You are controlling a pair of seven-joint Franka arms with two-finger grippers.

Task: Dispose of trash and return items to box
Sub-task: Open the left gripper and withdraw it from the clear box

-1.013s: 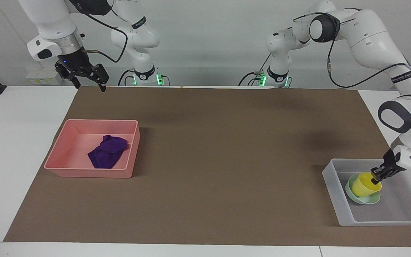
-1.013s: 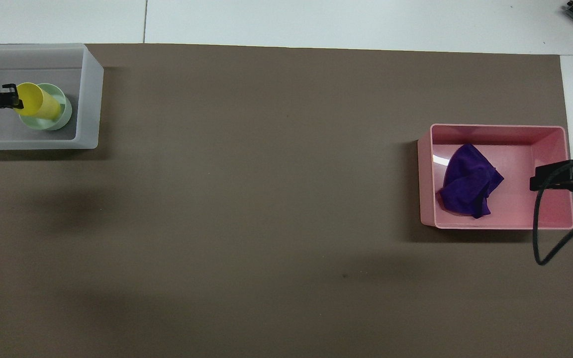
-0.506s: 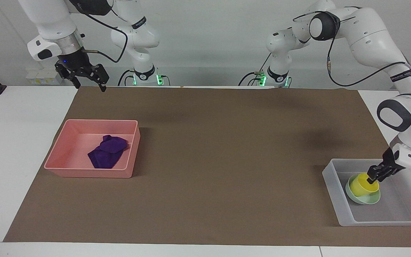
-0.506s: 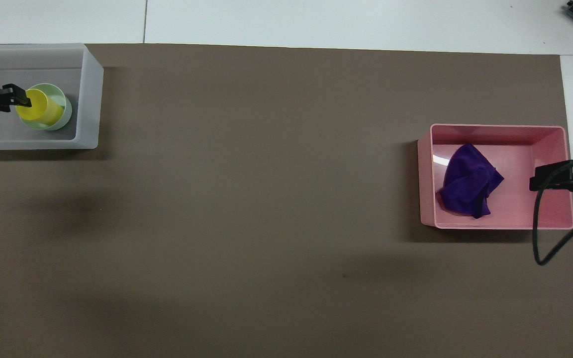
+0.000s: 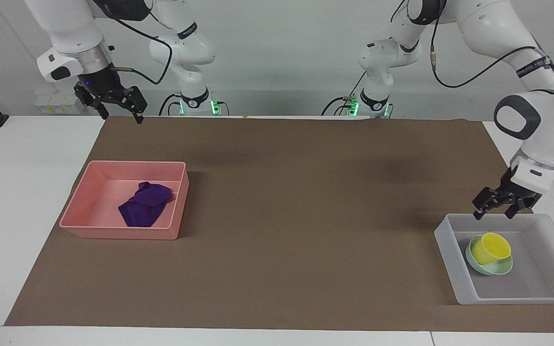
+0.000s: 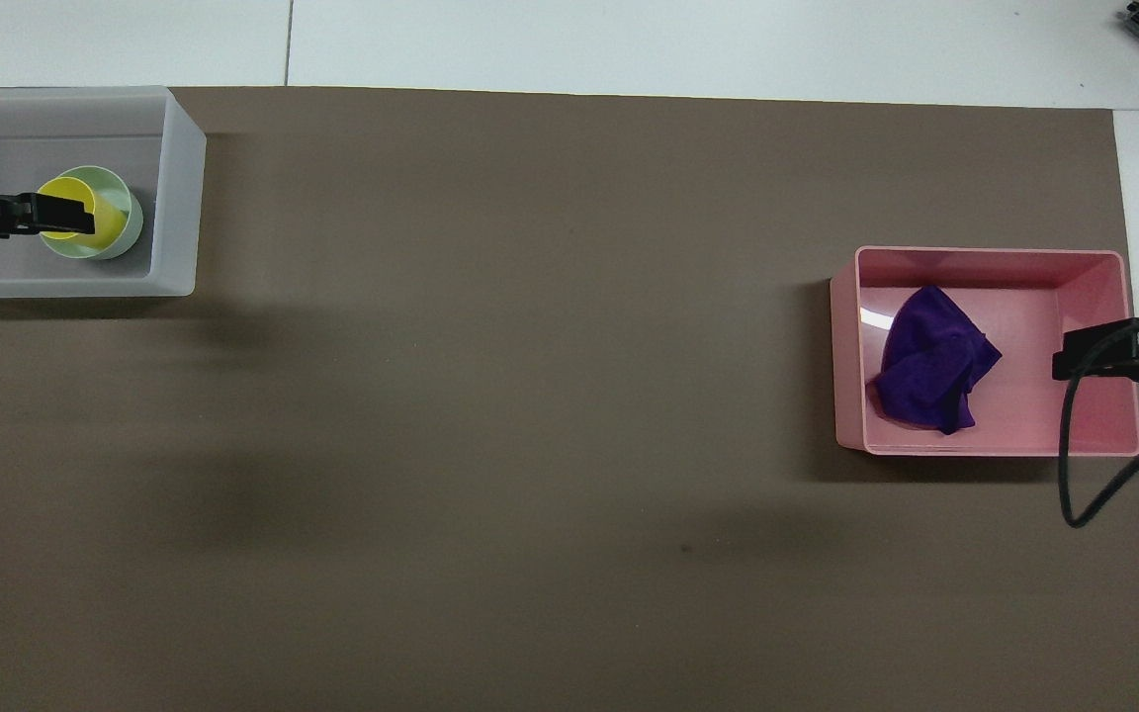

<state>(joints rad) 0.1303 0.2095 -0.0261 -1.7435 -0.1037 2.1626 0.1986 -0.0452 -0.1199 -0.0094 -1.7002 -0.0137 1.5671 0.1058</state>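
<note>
The left gripper (image 5: 494, 212) hung spread open over the translucent whitish plastic box (image 5: 455, 269), clear of the small yellow plastic cup (image 5: 491, 248) nested in the pale mint-green bowl (image 5: 474, 264). The right gripper (image 5: 120, 114) waited, fingers apart.

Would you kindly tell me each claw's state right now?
Left claw: open, empty, over the translucent whitish plastic tray.
Right claw: open, empty, waiting.

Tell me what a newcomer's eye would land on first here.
First, the purple cloth lying crumpled in the pink tray toward the right arm's end of the table. Next, the yellow cup standing in the green bowl inside the clear box at the left arm's end, with the left gripper open above that box. The right gripper waits, open, above the table's edge.
</note>
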